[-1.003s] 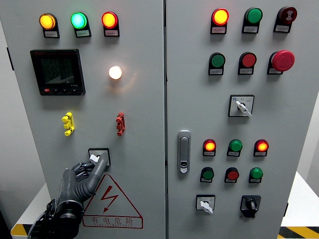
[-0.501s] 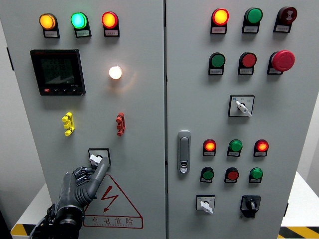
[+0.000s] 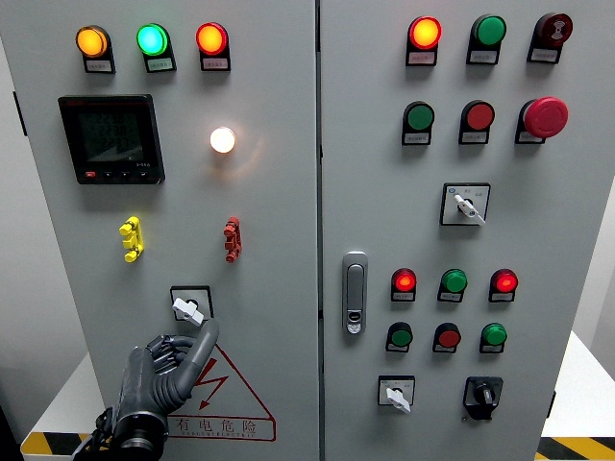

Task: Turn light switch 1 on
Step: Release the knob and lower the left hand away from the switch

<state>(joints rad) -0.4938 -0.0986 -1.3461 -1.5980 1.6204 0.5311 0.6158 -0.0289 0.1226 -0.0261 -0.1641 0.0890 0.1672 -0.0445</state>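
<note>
At the lower left of the grey cabinet door, the left hand (image 3: 163, 370) rises from the bottom edge, its dark, glossy, jointed fingers (image 3: 171, 351) mostly curled toward the palm while one longer digit (image 3: 202, 344) stretches up and to the right. That digit's tip sits just below the rotary light switch (image 3: 189, 306) without touching it; the hand grasps nothing. The switch is a small white lever on a square black-framed plate, its lever tilted toward the upper left, set low on the left door above the red-bordered triangular warning sticker (image 3: 213, 394) with its lightning bolt. The hand overlaps the sticker's left edge. Higher on the same smooth painted metal panel are a yellow toggle (image 3: 131, 239) and a red toggle (image 3: 232, 238), both ribbed plastic, a glowing round white lamp (image 3: 222, 140), and a square black digital meter (image 3: 110, 139). A chrome door handle (image 3: 356, 293) stands upright on the right door.
</note>
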